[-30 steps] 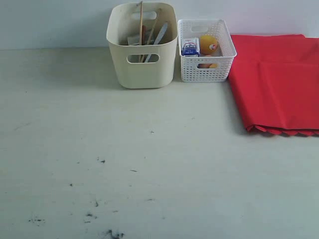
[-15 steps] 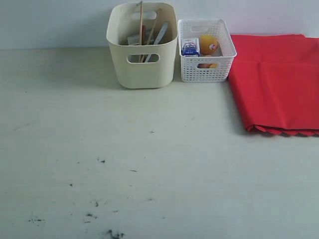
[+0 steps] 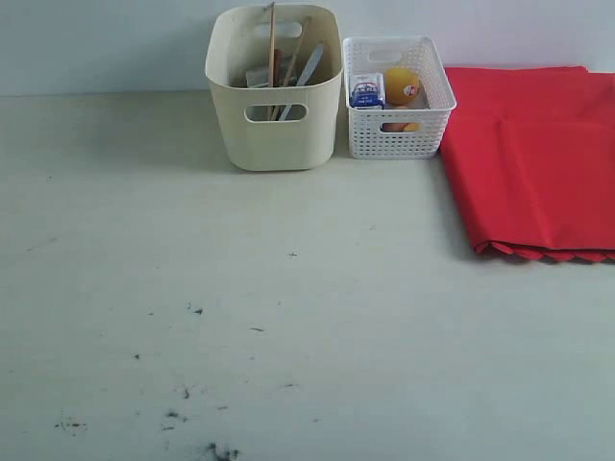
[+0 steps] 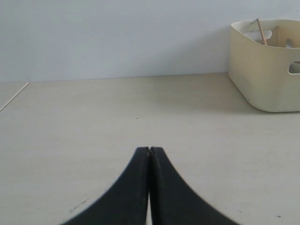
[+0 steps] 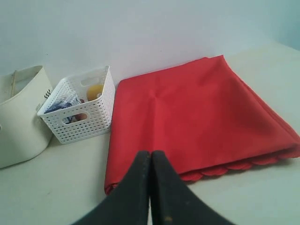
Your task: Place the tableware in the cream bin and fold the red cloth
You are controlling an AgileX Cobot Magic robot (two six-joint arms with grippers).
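The cream bin (image 3: pixel 275 91) stands at the back of the table with tableware in it: chopsticks (image 3: pixel 272 43) and a steel knife (image 3: pixel 309 65) stick up above its rim. It also shows in the left wrist view (image 4: pixel 265 65) and the right wrist view (image 5: pixel 21 115). The red cloth (image 3: pixel 533 154) lies folded flat at the back right, scalloped edge toward the front (image 5: pixel 201 112). My left gripper (image 4: pixel 149 151) is shut and empty, over bare table well short of the bin. My right gripper (image 5: pixel 150 153) is shut and empty, well short of the cloth's near edge. Neither gripper shows in the exterior view.
A white lattice basket (image 3: pixel 398 96) with an orange (image 3: pixel 402 84) and a milk carton (image 3: pixel 366 91) stands between the bin and the cloth (image 5: pixel 84 110). The pale table (image 3: pixel 288 307) has dark scuff marks near the front left.
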